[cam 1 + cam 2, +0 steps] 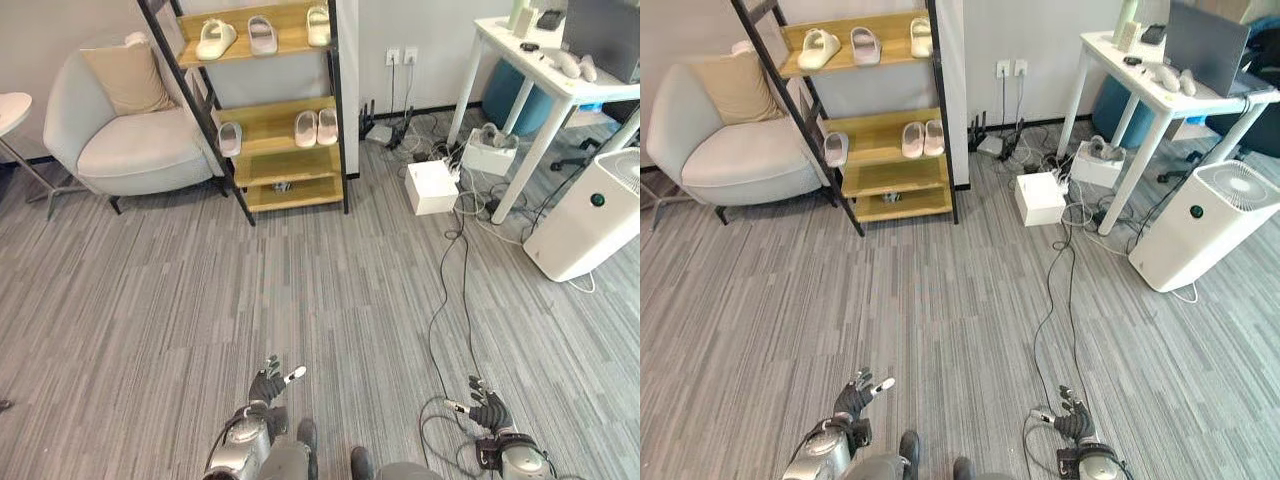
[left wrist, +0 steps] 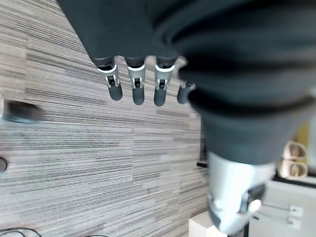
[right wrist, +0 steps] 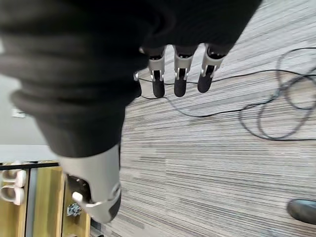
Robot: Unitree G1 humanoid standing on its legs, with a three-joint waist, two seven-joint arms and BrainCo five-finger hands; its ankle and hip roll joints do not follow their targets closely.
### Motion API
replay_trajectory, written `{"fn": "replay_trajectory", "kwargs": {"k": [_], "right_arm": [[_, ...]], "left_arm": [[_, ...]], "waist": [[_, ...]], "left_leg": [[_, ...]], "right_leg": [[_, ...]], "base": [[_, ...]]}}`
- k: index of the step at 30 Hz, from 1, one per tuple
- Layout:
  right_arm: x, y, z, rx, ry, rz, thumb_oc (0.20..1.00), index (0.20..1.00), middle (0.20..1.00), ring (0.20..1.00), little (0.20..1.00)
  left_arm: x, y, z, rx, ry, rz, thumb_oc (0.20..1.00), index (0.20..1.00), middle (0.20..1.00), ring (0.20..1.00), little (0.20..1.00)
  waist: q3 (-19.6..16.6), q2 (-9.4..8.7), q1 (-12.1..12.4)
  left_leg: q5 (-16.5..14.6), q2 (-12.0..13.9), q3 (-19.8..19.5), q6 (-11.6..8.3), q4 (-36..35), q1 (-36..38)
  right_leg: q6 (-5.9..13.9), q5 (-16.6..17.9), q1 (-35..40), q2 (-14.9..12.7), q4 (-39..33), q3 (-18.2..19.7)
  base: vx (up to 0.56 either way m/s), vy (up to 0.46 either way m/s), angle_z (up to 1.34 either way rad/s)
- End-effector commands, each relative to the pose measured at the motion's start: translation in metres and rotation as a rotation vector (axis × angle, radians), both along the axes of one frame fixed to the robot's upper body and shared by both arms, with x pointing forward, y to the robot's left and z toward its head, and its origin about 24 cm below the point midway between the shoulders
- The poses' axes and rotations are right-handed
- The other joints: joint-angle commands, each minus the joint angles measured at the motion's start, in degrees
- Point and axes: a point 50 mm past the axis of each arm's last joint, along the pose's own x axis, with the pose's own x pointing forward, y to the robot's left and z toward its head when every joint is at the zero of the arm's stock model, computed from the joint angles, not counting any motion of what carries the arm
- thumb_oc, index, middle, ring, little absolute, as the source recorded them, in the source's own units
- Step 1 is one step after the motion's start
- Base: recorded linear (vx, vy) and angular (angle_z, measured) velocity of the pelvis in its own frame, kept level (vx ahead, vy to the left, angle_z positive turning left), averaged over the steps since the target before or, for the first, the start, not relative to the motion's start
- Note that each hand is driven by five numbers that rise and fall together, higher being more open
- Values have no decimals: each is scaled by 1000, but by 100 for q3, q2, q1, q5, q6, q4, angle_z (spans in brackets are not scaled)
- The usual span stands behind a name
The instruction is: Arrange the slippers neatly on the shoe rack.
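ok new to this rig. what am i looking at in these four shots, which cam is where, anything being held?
It is a two-legged humanoid. The two wide pictures come from its head camera, looking down at the carpet. The left hand and right hand hang low, fingers relaxed, holding nothing. The two close-ups are wrist cameras looking along each hand's fingers at the carpet. Ahead stands the wooden shoe rack: three slippers on the top shelf, three more on the shelf below. Beside it are an armchair, a white desk and an air purifier.
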Motion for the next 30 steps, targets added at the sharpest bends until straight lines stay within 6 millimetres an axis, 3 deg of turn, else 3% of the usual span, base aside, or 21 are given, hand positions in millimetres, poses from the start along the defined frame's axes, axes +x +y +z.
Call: {"fn": "replay_trajectory", "kwargs": {"k": [1,2,6,7,8,9,12,14,16,17,19,20,24,27,30], "right_arm": [[3,-6,13,-30,-86,3,1000,1000,1000,1000,1000],[1,-7,10,-30,-64,0,1000,1000,1000,1000,1000],[-1,-4,7,-21,-46,6,1000,1000,1000,1000,1000],[-6,-1,4,-9,-30,9,1000,1000,1000,1000,1000],[-6,-1,4,-9,-30,9,1000,1000,1000,1000,1000],[-7,0,3,0,-26,12,1000,1000,1000,1000,1000],[-2,10,2,18,-33,36,1000,1000,1000,1000,1000],[3,12,6,27,-56,42,1000,1000,1000,1000,1000],[3,13,6,28,-59,42,1000,1000,1000,1000,1000],[4,14,5,32,-55,38,1000,1000,1000,1000,1000],[4,14,5,34,-54,38,1000,1000,1000,1000,1000],[7,15,6,39,-66,41,1000,1000,1000,1000,1000],[8,13,8,38,-80,33,1000,1000,1000,1000,1000],[1,9,6,27,-58,18,1000,1000,1000,1000,1000],[-8,2,5,29,-50,-12,1000,1000,1000,1000,1000]], "left_arm": [[25,-4,19,16,-122,-22,1000,1000,1000,1000,1000],[24,-3,18,22,-116,-22,1000,1000,1000,1000,1000],[20,-1,15,34,-98,-19,1000,1000,1000,1000,1000],[15,-1,12,33,-81,-16,1000,1000,1000,1000,1000],[15,-1,12,33,-81,-16,1000,1000,1000,1000,1000],[14,1,11,36,-76,-14,1000,1000,1000,1000,1000],[17,4,14,49,-85,-28,1000,1000,1000,1000,1000],[20,6,17,59,-103,-34,1000,1000,1000,1000,1000],[22,6,20,65,-115,-41,1000,1000,1000,1000,1000],[26,5,22,68,-123,-57,1000,1000,1000,1000,1000],[28,5,23,70,-129,-62,1000,1000,1000,1000,1000],[31,6,25,75,-141,-67,1000,1000,1000,1000,1000],[37,8,28,95,-159,-71,1000,1000,1000,1000,1000],[36,10,26,92,-148,-57,1000,1000,1000,1000,1000],[28,10,18,83,-109,-52,1000,1000,1000,1000,1000]], "waist": [[52,-14,173],[-7,18,200],[-219,28,220],[-363,-49,240],[-363,-50,239],[-409,-109,250],[-367,-255,266],[-254,-229,221],[-192,-188,195],[-72,-27,108],[2,-14,40],[76,52,-13],[236,-106,-252],[198,-125,-403],[-10,-91,-472]], "left_leg": [[425,105,329,-7,-509,83],[562,198,607,-56,-603,33],[800,167,672,-3,-564,193],[643,15,684,118,-354,221],[643,15,684,118,-353,221],[537,-40,675,183,-254,248],[167,-244,667,440,-235,570],[33,-291,633,550,-304,829],[-44,-290,618,580,-323,960],[-168,-194,493,597,-445,1262],[-193,-207,427,591,-487,1414],[-271,-150,390,563,-531,1577],[-600,-275,185,441,-598,2139],[-800,-265,18,364,-535,2383],[-1008,-154,-76,243,-265,2521]], "right_leg": [[702,-951,49,-405,664,218],[742,-987,258,-446,601,283],[883,-1052,510,-637,537,303],[1030,-1020,533,-859,714,305],[1030,-1021,534,-859,714,305],[1101,-910,457,-949,908,351],[1380,172,-252,-1083,2415,483],[1403,748,-572,-1080,3104,471],[1334,747,-744,-1079,3351,388],[1210,371,-1391,-832,3517,279],[1177,166,-1561,-778,3511,162],[1097,-190,-1828,-741,3205,-95],[1288,137,-2243,-474,1189,-386],[1297,317,-2241,-426,769,-403],[1075,211,-1974,-359,819,-200]], "base": [[541,114,-22],[568,159,-16],[425,171,-25],[468,214,-41],[466,211,-33],[359,161,-7],[352,168,0],[250,136,-4],[210,104,6],[249,84,7],[235,49,9],[269,-36,20],[326,-98,24],[320,-140,23],[384,-204,53]]}}
